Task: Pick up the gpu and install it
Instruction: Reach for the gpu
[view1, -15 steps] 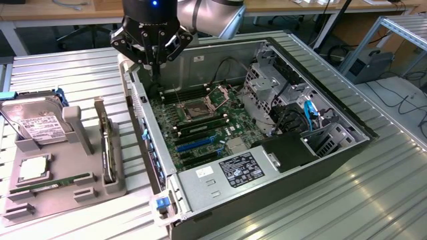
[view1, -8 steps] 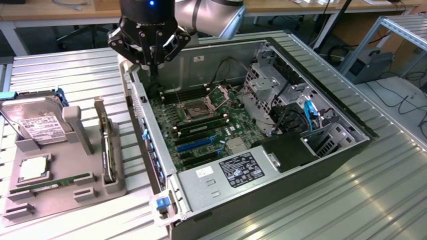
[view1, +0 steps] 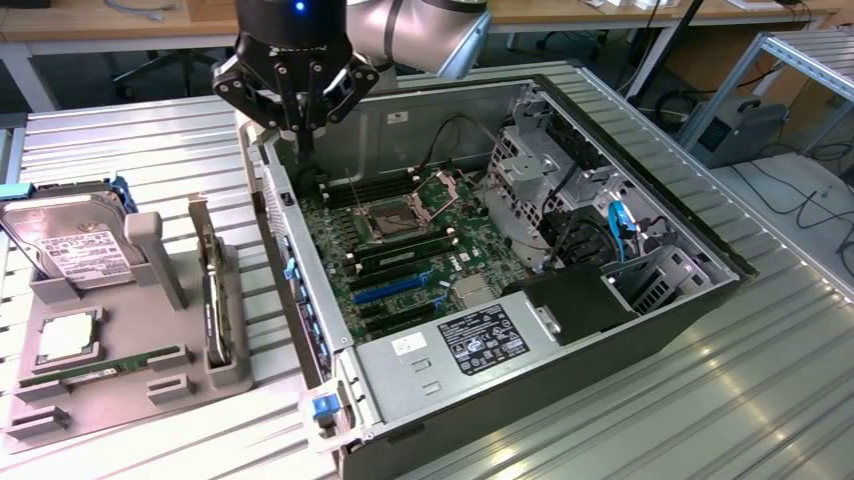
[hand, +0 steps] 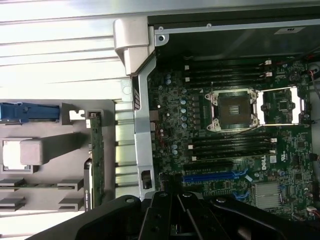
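Observation:
The gpu (view1: 211, 292) stands on its long edge in a slot of the grey holder (view1: 127, 405), on the exterior view's left of the open computer case (view1: 641, 330). In the wrist view the gpu (hand: 96, 152) shows as a thin green board seen edge-on. My gripper (view1: 304, 145) hangs over the case's far corner, above the motherboard (view1: 400, 250), well apart from the gpu. Its dark fingers (hand: 167, 212) are shut together with nothing between them. Blue expansion slots (view1: 387, 287) on the board (hand: 215, 176) are bare.
The holder also carries a silver hard drive (view1: 78, 250), a processor chip (view1: 67, 338) and a narrow green RAM stick (view1: 104, 368). Drive cages and cables (view1: 587, 230) fill the case's right side. A power supply (view1: 467, 340) sits at the near end.

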